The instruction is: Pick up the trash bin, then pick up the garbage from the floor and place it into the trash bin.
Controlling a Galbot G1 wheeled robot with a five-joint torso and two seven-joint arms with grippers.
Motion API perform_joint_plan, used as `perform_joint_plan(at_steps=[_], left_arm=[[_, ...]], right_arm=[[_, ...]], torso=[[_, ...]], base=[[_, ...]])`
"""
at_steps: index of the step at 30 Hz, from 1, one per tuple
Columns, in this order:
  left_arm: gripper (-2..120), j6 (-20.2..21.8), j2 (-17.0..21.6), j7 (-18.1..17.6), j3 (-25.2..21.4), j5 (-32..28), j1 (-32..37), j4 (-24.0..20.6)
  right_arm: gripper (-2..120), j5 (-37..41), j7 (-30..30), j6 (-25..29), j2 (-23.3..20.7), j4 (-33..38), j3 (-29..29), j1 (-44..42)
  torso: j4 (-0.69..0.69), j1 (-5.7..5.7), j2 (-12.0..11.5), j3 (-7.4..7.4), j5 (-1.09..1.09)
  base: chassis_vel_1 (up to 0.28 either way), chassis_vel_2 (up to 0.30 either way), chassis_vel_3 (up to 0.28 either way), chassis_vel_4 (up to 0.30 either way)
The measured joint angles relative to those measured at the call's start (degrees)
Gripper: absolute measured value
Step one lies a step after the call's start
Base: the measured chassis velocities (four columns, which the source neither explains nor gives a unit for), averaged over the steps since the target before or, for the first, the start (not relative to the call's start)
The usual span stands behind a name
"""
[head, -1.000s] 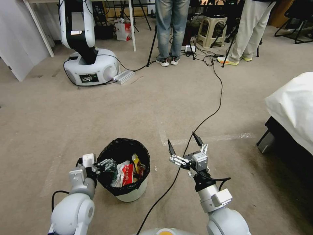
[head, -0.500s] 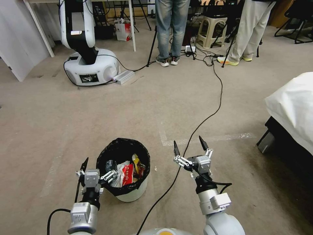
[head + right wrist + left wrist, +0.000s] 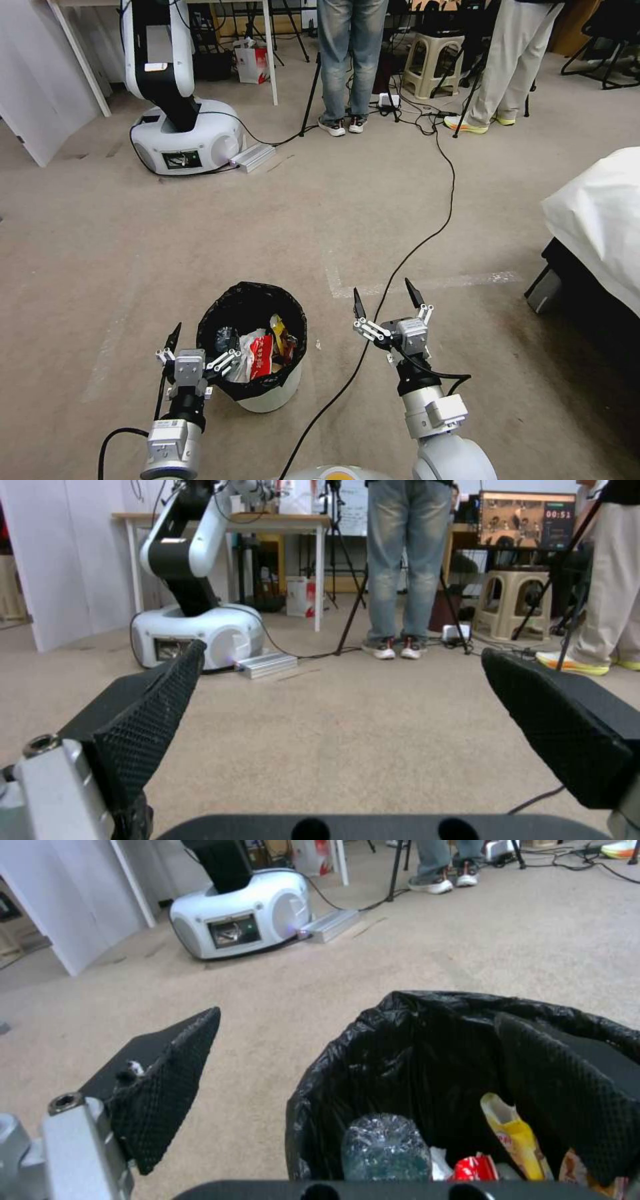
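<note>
The trash bin, white with a black bag over its rim, stands on the carpet in front of me. Garbage lies inside it: a red wrapper, a yellow wrapper and a clear plastic bottle. My left gripper is open and straddles the bin's near-left rim, with one finger outside and the other finger inside the bag. To the right of the bin, my right gripper hangs open over the carpet, holding nothing. A tiny white scrap lies beside the bin.
A black cable runs across the carpet past the right gripper. A white tape line marks the floor. A bed with a white cover stands at the right. A white robot base and people's legs are farther back.
My left arm has drawn back and its wrist has turned; the gripper now sits open across the bin's rim. The right gripper moved slightly nearer me. The bin has stayed in place.
</note>
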Motion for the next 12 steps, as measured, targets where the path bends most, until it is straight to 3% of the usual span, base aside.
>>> perform_joint_plan(at_steps=[12], left_arm=[[100,0.3,0.0,-0.1,0.0,-0.1,-0.1,0.0]], right_arm=[[100,0.0,0.0,0.0,0.0,0.0,0.0,0.0]], torso=[[0.0,0.0,0.0,0.0,0.0]], base=[[0.0,0.0,0.0,0.0]])
